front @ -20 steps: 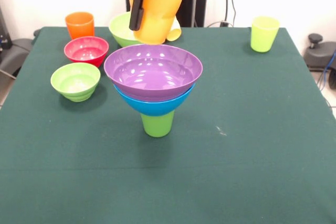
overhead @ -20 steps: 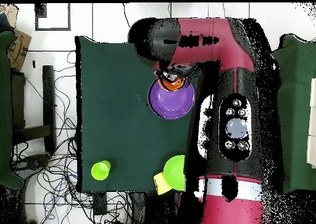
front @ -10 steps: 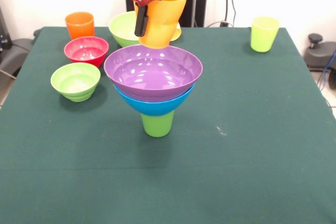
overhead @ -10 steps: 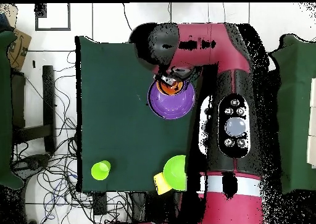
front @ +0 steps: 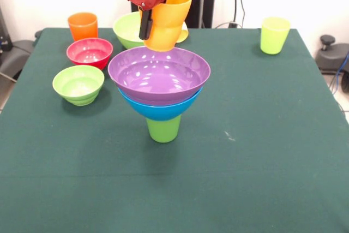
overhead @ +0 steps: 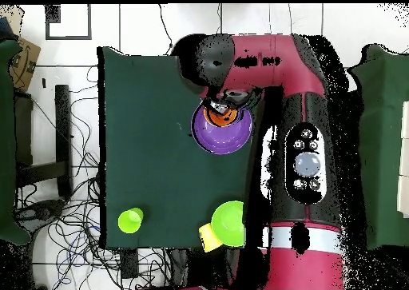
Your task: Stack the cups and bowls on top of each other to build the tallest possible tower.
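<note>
The orange-yellow cup [front: 167, 20] is gripped by the tool [front: 155, 17] – tilted, just above the purple bowl [front: 158, 75]. That bowl is nested in the blue bowl [front: 159, 111], carried on an upright green cup [front: 163, 129] mid-desk.

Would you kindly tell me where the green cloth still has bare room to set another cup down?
The broad near strip in front of the tower is bare, as is the stretch between the tower and the yellow-green cup. The far left corner is crowded: orange cup, red bowl, small green bowl, large green bowl.
</note>
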Robot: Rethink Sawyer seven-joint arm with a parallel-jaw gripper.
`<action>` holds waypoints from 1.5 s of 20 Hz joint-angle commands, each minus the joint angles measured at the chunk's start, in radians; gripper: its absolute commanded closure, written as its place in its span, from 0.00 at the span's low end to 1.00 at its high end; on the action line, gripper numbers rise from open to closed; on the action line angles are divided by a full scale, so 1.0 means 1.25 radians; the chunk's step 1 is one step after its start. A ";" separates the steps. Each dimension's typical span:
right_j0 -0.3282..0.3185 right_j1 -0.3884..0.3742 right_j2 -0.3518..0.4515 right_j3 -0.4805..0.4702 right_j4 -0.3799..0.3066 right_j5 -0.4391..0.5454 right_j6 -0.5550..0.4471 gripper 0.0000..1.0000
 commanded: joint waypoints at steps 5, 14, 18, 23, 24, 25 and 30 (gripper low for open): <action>-0.002 0.069 0.065 0.060 -0.060 -0.063 -0.101 1.00; -0.003 0.078 0.068 0.053 -0.057 -0.081 -0.100 1.00; -0.002 0.094 0.067 0.044 -0.060 -0.094 -0.099 1.00; -0.004 0.095 0.060 0.053 -0.063 -0.106 -0.102 1.00; -0.003 0.098 0.059 0.050 -0.065 -0.105 -0.103 1.00; -0.007 0.089 0.057 0.064 -0.063 -0.110 -0.105 1.00; -0.005 0.087 0.051 0.063 -0.064 -0.101 -0.105 1.00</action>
